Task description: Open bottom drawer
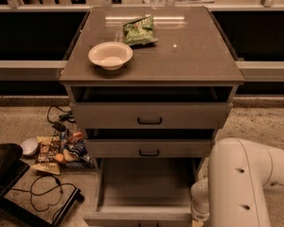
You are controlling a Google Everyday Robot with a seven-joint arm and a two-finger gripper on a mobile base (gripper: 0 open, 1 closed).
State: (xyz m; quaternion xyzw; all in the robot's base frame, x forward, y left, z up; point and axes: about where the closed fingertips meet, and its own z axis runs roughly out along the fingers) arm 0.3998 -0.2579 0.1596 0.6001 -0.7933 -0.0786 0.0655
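The bottom drawer [146, 183] of the grey cabinet is pulled far out toward me, showing its plain grey inside; its front sits at the lower edge of the view, with the handle cut off. The middle drawer [149, 149] and top drawer [150, 116] each stand slightly out, black bar handles showing. My white arm [241, 183] fills the lower right, beside the open drawer's right front corner. The gripper itself is below the picture, out of view.
On the cabinet top [189, 56] sit a white bowl [110, 55] and a green snack bag [139, 31]. The floor at left holds snack packets [54, 150], black cables [45, 193], a small white bowl [29, 146] and a dark case [2, 169].
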